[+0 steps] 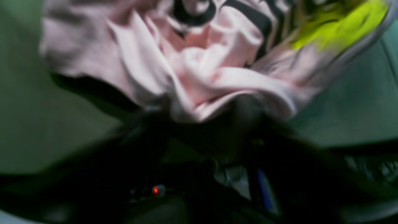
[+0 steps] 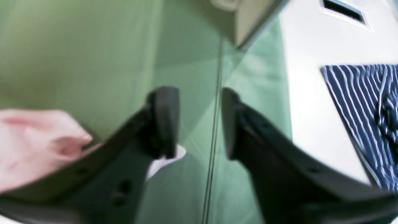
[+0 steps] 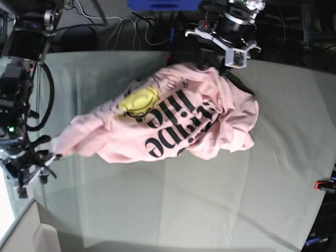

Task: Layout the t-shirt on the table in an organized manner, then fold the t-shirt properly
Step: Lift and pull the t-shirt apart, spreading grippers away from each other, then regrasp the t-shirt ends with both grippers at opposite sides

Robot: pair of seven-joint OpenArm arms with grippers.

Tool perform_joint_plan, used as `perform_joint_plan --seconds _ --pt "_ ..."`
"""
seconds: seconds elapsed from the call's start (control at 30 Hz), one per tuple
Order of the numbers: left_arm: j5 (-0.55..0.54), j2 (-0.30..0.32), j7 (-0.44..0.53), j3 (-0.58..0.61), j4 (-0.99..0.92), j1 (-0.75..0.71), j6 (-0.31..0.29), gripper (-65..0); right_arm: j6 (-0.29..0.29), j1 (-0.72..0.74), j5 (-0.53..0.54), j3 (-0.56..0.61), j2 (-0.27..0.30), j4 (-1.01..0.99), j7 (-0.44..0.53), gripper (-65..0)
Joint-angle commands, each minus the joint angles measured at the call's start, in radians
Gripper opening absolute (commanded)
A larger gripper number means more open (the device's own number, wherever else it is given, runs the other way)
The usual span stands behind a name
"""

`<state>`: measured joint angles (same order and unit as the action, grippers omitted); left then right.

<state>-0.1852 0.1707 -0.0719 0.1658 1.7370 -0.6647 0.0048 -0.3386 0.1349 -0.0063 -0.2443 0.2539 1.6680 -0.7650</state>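
Note:
The light pink t-shirt (image 3: 173, 126) lies crumpled across the middle of the grey-green table (image 3: 210, 210). Its black lettering and yellow graphic (image 3: 137, 101) face up. My right gripper (image 2: 197, 124) hangs over bare table, open and empty, with the shirt's left tip (image 2: 37, 143) just beside its left finger (image 2: 164, 121). In the base view that gripper (image 3: 44, 163) sits at the table's left edge. My left gripper (image 3: 233, 65) is at the shirt's far right corner. The left wrist view is blurred: dark jaws stand apart under a bunched pink fold (image 1: 199, 93).
A blue-and-white striped cloth (image 2: 367, 118) lies on a white surface beyond the table's edge. A beige box corner (image 2: 245, 18) juts in above. A red clamp (image 3: 323, 185) sits at the table's right edge. Cables (image 3: 136, 26) run behind the far edge.

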Motion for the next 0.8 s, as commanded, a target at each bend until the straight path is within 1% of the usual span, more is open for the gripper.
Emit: perform_joint_plan --seconds 0.0,0.03,0.07,0.13,0.2,0.3,0.4,0.5,0.6,0.77 --pt "-0.001 -0.001 0.028 -0.001 0.027 -0.008 -0.007 -21.8 -0.003 -0.008 0.007 -0.026 0.006 0.042 0.019 -35.1" --pt "-0.001 -0.001 0.027 -0.002 0.036 -0.008 -0.007 -16.9 -0.003 -0.03 0.007 -0.053 0.003 0.062 0.025 -33.6" --pt "-0.001 0.0 0.024 -0.002 0.047 -0.008 -0.007 -12.2 -0.003 -0.05 0.01 -0.076 -0.017 0.08 0.028 -32.3" --pt "-0.001 0.023 0.028 -0.015 0.074 -0.013 -0.002 -6.5 -0.006 -0.079 0.01 -0.126 -0.055 0.12 0.028 -31.6" --pt "-0.001 0.034 0.028 -0.044 0.106 -0.02 -0.002 -3.3 -0.009 -0.128 0.01 -0.169 -0.089 0.168 0.028 -31.7" --pt "-0.001 0.028 0.024 -0.113 0.159 -0.022 -0.002 -2.9 -0.009 -0.2 0.01 -0.195 -0.117 0.217 0.028 -31.7" --pt "-0.001 0.028 0.022 -0.197 0.154 -0.016 -0.002 -2.9 -0.009 -0.281 0.01 -0.197 -0.143 0.263 0.028 -31.7" --pt "-0.001 -0.003 0.028 -0.286 0.071 0.032 -0.007 -2.9 -0.009 -0.352 0.01 -0.198 -0.17 0.292 0.028 -31.7" --pt "-0.001 -0.033 0.024 -0.343 -0.018 0.102 -0.009 -2.9 -0.009 -0.406 0.01 -0.198 -0.204 0.306 0.029 -31.7" --pt "-0.001 -0.04 0.022 -0.355 -0.182 0.237 -0.009 -2.9 -0.009 -0.473 0.01 -0.198 -0.247 0.307 0.029 -31.8"
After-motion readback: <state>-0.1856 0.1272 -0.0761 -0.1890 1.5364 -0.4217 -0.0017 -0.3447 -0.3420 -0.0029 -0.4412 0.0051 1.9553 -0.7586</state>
